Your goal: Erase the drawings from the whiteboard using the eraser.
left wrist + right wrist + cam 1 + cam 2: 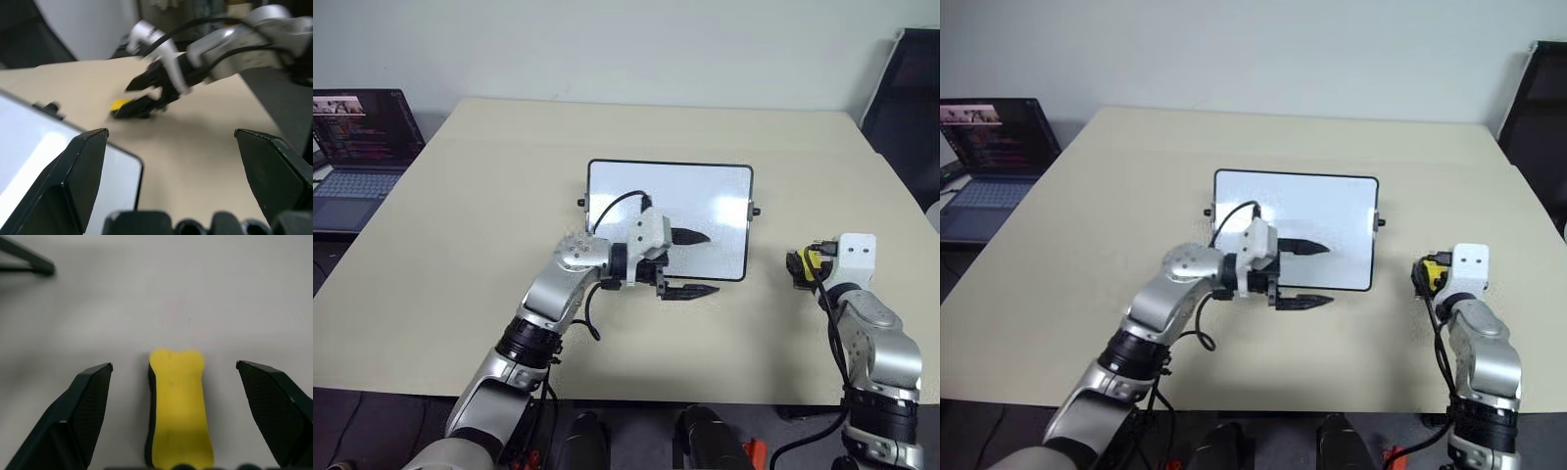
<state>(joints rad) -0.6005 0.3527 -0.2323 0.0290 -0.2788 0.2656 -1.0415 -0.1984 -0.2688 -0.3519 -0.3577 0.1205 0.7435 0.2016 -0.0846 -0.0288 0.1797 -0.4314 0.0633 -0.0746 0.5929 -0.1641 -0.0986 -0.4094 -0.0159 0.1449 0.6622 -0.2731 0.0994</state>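
Yellow oblong eraser [178,406] with a black side lies on the beige desk [460,255] near its right edge, between the right hand's [174,382] wide-apart fingers, untouched. Left hand [690,262], fingers apart, hovers over the white black-framed whiteboard's [705,191] front edge.

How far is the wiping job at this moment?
Done: the whiteboard looks clean; I see no marks on it. In hand: nothing. The eraser lies on the table between the open fingers of the right claw. The left claw hangs open at the board's near edge. Left: little, it seems.
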